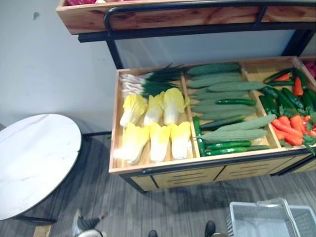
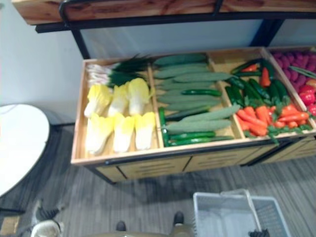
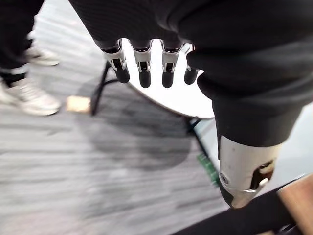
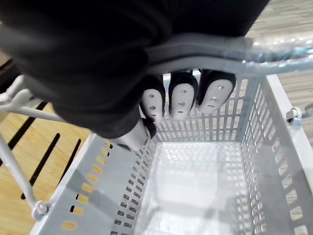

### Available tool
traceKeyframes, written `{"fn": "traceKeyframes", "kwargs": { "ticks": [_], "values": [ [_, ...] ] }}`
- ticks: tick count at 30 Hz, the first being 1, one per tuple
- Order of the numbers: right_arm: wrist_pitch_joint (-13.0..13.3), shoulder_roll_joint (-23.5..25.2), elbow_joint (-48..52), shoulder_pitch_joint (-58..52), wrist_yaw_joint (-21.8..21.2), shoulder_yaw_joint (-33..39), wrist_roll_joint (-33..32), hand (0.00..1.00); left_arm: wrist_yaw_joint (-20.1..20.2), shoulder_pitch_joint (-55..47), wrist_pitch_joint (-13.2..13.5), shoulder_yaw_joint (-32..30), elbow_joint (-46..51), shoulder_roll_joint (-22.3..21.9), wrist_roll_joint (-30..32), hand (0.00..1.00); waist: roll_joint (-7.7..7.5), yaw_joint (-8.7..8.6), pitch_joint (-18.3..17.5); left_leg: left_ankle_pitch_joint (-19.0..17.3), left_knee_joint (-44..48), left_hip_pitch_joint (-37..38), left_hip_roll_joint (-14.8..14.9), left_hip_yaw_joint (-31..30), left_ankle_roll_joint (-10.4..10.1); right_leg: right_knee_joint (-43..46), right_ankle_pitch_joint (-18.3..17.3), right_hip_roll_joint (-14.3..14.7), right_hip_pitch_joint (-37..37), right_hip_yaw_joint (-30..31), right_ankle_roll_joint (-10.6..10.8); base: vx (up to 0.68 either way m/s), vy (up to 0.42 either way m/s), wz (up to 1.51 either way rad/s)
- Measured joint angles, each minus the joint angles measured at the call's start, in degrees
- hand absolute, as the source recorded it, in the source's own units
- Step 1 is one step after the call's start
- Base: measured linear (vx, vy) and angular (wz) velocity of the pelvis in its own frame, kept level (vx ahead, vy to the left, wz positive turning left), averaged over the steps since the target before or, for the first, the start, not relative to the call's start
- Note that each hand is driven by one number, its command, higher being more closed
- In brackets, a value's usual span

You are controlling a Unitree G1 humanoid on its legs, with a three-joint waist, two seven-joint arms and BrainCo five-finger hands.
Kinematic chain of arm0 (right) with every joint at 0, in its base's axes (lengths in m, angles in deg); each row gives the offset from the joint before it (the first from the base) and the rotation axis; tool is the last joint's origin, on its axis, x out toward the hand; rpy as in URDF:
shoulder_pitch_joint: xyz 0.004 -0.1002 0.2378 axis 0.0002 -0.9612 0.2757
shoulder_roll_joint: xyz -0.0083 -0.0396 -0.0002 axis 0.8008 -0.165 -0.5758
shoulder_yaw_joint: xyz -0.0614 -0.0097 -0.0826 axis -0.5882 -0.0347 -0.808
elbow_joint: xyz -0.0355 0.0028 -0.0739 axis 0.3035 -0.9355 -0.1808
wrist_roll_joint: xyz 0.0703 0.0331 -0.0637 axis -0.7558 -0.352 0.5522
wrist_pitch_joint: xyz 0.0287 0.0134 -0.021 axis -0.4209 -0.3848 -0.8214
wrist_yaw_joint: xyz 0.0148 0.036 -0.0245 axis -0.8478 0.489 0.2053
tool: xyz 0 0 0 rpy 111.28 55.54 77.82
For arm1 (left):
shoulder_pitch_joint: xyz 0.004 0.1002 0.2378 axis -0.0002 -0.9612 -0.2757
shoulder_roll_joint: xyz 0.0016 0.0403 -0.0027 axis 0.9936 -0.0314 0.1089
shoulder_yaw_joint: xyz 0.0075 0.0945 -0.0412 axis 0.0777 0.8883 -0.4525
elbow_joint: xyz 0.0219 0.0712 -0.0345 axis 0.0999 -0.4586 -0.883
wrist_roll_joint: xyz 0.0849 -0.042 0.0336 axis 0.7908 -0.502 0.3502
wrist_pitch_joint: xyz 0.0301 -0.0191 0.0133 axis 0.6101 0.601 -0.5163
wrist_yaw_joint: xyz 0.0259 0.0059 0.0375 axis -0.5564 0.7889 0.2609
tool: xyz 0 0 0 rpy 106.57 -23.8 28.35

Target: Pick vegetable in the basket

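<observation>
Reference landmark: the wooden display stand (image 1: pixel 148 168), divided into compartments.

1. Vegetables. All vegetables lie inside the stand.
   - Left compartment: green onions (image 1: pixel 148 84) along the rear, pale yellow cabbages (image 1: pixel 173 103) in two rows in front of them.
   - Middle compartment: cucumbers (image 1: pixel 227 86), stacked lengthwise.
   - Right compartment: dark green peppers (image 1: pixel 284 98) at the rear, carrots (image 1: pixel 291 128) at the front.

2. Basket. The grey perforated basket (image 2: pixel 222 219) sits in front of the stand, below its right compartments and apart from its front rim.

3. Right robot hand (image 4: pixel 182 102). Its fingers are curled round the basket handle (image 4: pixel 274 51) from above, and the basket hangs beneath it. The slotted front panel of the stand is just beside the basket.

4. Left robot hand (image 3: pixel 143 66). Its fingers are extended and relaxed, with the thumb apart, and it holds nothing. It hangs over the grey floor to the left of the stand, near the round white worktop (image 1: pixel 34 158).

5. Surroundings. A person's shoes (image 3: pixel 29 98) stand on the floor left of the stand, beyond the worktop. An upper shelf (image 1: pixel 173 17) runs above the stand.
</observation>
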Motion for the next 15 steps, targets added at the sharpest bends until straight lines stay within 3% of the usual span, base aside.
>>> {"fn": "traceKeyframes", "kwargs": {
  "ticks": [9, 15],
  "values": [
    [0.0, 0.8, 0.1, -2.4, 1.1, 1.7, 0.1, 1.00, -6.4, -2.2, 0.5, -0.1, 27.0, -5.4, 5.0, 0.00, 0.53, 0.36, -1.7, -0.5, -0.2, 1.1, -0.5, 0.5, 0.5, -0.1, 0.4, -0.3, 0.6, 0.8, 0.1, 0.03, 0.007, -0.02],
    [1.0, 0.8, 0.3, -1.1, 1.1, 1.0, 0.5, 1.00, -8.2, -0.8, 0.4, -0.2, 29.8, -5.5, 5.0, 0.00, -0.21, 0.12, -2.2, -1.3, -0.4, 3.1, -0.4, 3.5, 0.6, -0.2, 0.5, 0.0, 0.7, 3.4, 0.2, 0.02, 0.007, -0.23]
  ]
}}
